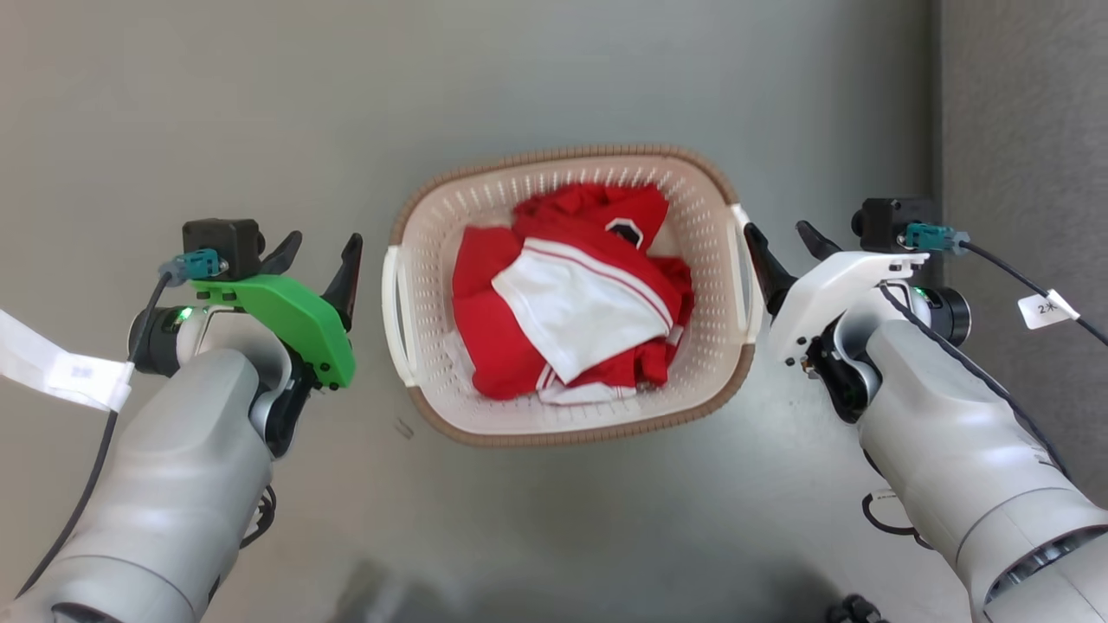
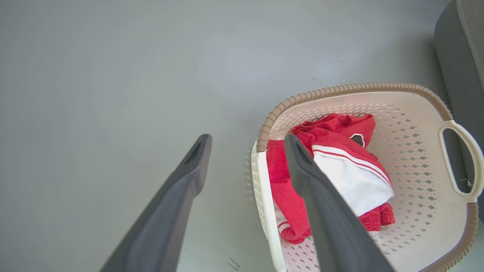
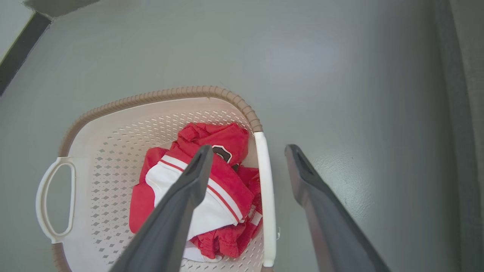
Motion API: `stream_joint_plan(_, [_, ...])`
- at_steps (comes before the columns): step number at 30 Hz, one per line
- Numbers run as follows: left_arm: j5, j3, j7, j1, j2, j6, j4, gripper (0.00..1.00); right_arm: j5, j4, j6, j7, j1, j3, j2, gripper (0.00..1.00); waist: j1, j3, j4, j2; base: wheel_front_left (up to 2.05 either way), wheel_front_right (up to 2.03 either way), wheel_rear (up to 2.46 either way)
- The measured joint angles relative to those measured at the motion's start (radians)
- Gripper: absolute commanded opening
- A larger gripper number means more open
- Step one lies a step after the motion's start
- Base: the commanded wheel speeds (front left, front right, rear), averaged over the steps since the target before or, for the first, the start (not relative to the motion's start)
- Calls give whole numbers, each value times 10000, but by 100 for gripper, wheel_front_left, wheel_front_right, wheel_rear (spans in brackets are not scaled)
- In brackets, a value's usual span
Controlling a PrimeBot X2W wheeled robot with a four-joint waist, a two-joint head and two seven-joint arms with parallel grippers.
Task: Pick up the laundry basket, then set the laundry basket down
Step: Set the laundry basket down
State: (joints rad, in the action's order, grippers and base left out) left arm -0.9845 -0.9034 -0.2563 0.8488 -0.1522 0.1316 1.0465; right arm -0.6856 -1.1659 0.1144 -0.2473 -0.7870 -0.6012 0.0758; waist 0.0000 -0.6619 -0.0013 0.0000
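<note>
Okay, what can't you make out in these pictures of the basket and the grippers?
- Floor of the basket: covered by the clothes, head view.
- The basket's near side: cut off by the bottom edge, left wrist view.
- Writing on the white tag: blurred, head view.
- Dark thing at the bottom edge: cut off, head view.

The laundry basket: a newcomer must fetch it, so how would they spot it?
On the grey floor, between the left gripper and the right gripper, sits the laundry basket. Its cream perforated walls, brown rim and red-and-white clothing inside set it apart.
</note>
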Motion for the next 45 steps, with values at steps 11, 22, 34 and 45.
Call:
stream_joint_plan(11, [788,1243,4,-302,-523,-639,-1722,100,178,1674,-182,-2,393,688,453,100,0,1411,-17,0,0,0,0])
stream_joint_plan(22, [2046,2332,4,-1799,-972,-1682,-3705,100,945,3716,-872,-4,1520,1453,800,100,0,2762,-105,0,0,0,0])
stream_joint_plan(34, [3319,3225,4,-3890,-1246,-2303,-5937,100,1950,5879,-1519,-46,3323,2278,974,100,-1,4244,-249,0,0,0,0])
stream_joint_plan(45, [3971,3641,4,-5935,-1300,-2479,-7371,100,2558,6805,-1768,-46,5111,2449,1124,100,-1,5626,-436,0,0,0,0])
